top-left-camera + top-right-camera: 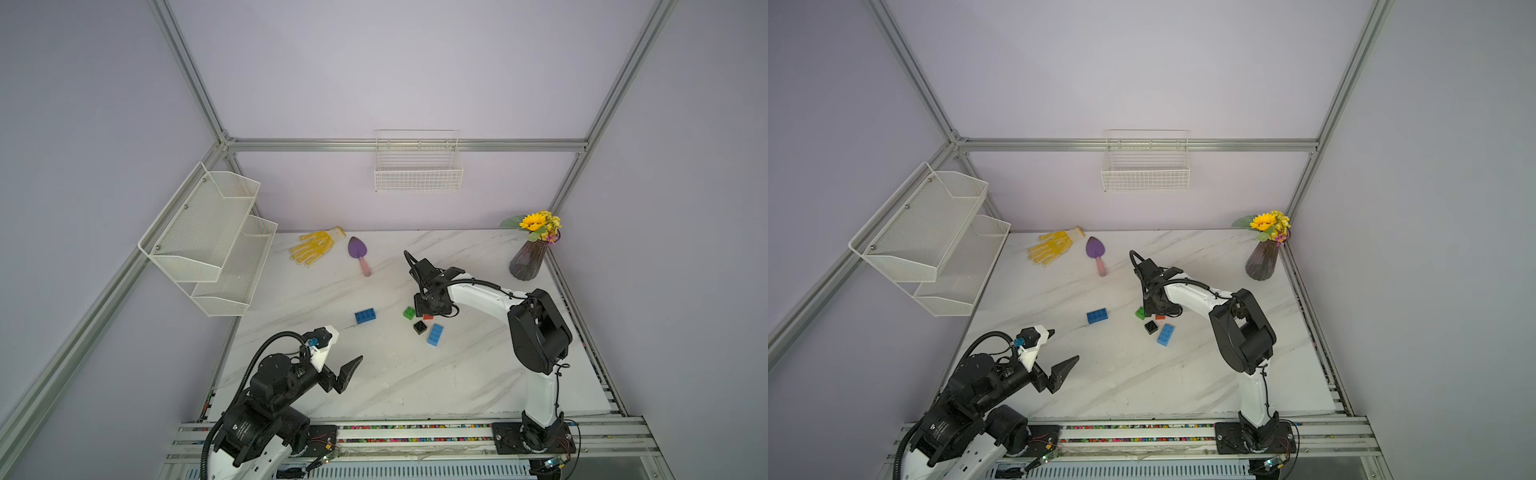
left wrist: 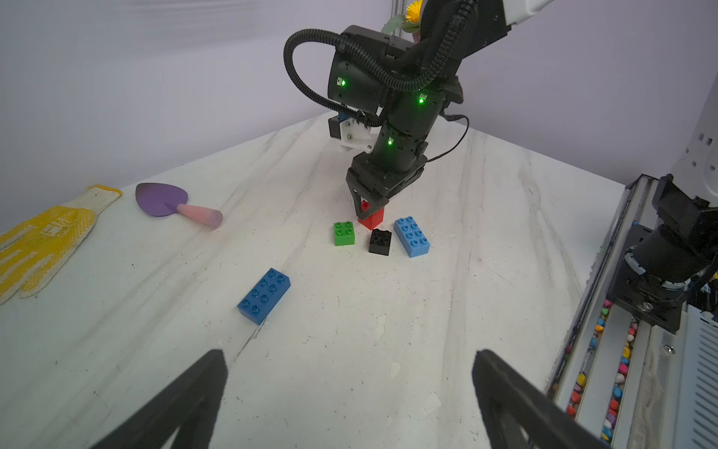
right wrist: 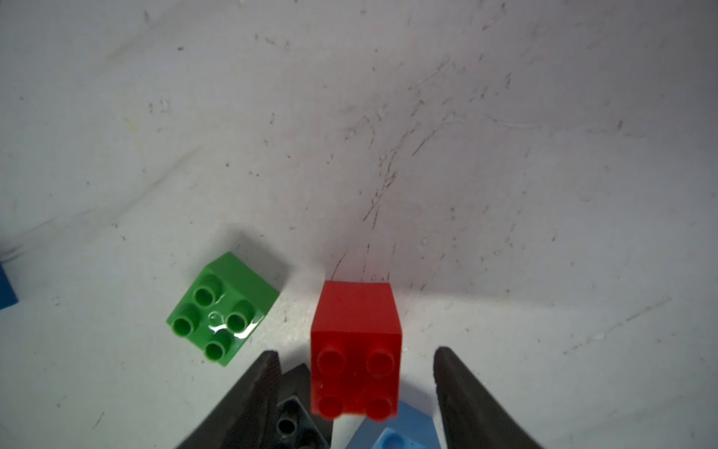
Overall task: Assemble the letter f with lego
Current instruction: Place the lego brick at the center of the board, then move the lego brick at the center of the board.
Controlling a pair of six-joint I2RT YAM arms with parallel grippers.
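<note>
The lego bricks lie apart on the marble table, none joined, and no letter f shows. My right gripper (image 3: 356,352) points down, open, with its fingers either side of the red brick (image 3: 355,350) and a gap on each side. The red brick (image 2: 372,219) rests on the table. Close by are the green brick (image 1: 409,313), the black brick (image 1: 420,327) and a light blue bar (image 1: 434,335). A darker blue bar (image 1: 365,316) lies to their left. My left gripper (image 2: 349,352) hovers open and empty near the front left.
A yellow glove (image 1: 316,245) and a purple trowel (image 1: 359,252) lie at the back. A vase with flowers (image 1: 528,257) stands at the back right corner. A wire shelf (image 1: 216,232) hangs on the left and a basket (image 1: 418,166) on the back wall.
</note>
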